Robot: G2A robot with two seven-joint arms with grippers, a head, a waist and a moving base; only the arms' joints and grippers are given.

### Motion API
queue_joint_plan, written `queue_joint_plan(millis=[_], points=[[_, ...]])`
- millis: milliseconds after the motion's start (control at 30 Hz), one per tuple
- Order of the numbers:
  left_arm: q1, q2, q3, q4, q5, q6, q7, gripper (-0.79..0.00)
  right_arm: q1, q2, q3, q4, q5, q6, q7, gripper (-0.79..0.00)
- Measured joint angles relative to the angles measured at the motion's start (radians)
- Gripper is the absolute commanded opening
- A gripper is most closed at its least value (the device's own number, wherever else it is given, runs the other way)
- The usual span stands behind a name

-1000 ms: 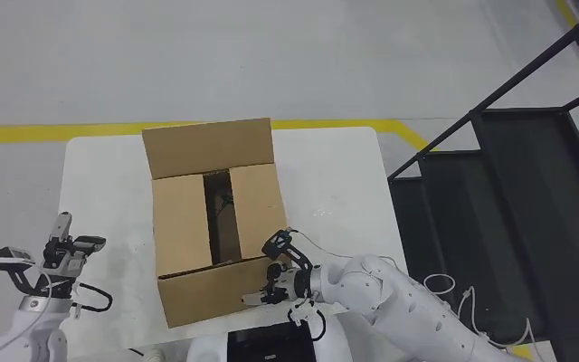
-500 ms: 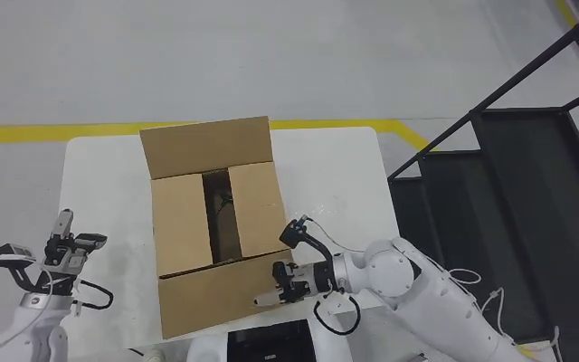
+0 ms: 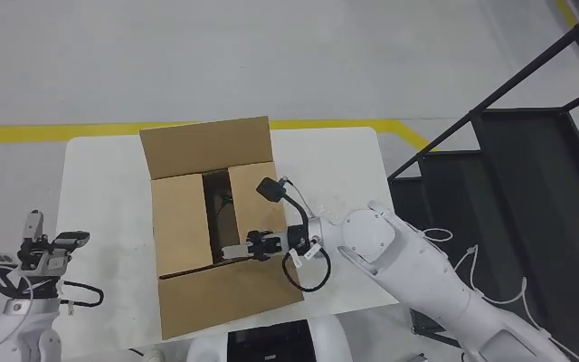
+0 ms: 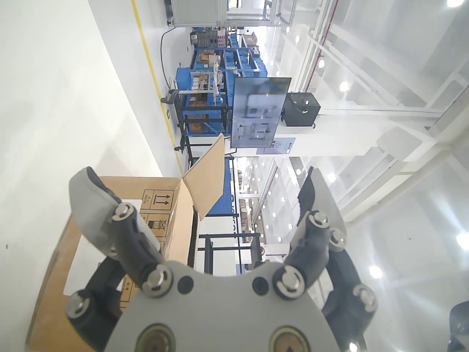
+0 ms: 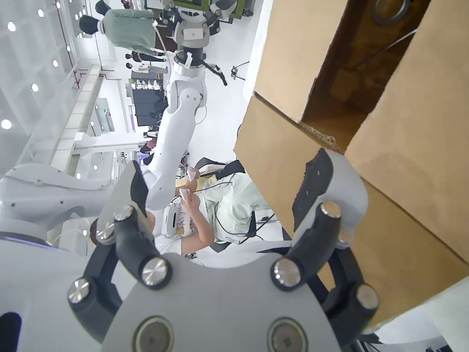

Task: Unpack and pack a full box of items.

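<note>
At the right pincer (image 3: 237, 247): spread wide, nothing held, poised low over the box (image 3: 181, 226) at the near end of the slot between the two inner flaps (image 3: 256, 204). By the right wrist view, one finger (image 5: 318, 184) just beside the frayed corner of a flap; whether touching or not, impossible to say. At the left pincer (image 4: 199, 172): likewise wide open and empty, out by the left edge of the surface (image 3: 335, 172), well apart from the box.

Outward from there, on the box itself: far outer flap (image 3: 208, 147) thrown back, near outer flap (image 3: 217, 294) folded down toward the robot, inner flaps lying flat across the top with a dark gap between. Down in that gap, a dark ring (image 5: 390, 1) and a thin cable (image 5: 397, 41); beyond that, too dim to make out.

As to progress: barely begun, by the look of it. Outer flaps open; inner flaps yet to be lifted; nothing out on the surface. Left to do: open the inner flaps, take out the contents, put them back.
</note>
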Motion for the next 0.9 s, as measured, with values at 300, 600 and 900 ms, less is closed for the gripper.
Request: queue_joint_plan(millis=[300,600,900], points=[[-0.001,-0.003,-0.006,0.004,-0.047,-0.005,-0.005,0.000,0.106,-0.038,-0.076,0.097,0.006,0.067,-0.047,0.000],[-0.002,-0.003,-0.006,0.004,-0.046,-0.004,-0.003,0.000,0.106,-0.038,-0.076,0.097,0.006,0.067,-0.047,0.000],[-0.078,-0.002,0.048,0.023,0.071,-0.007,0.016,0.000,0.149,-0.060,-0.112,0.103,0.013,0.083,-0.060,0.000]])
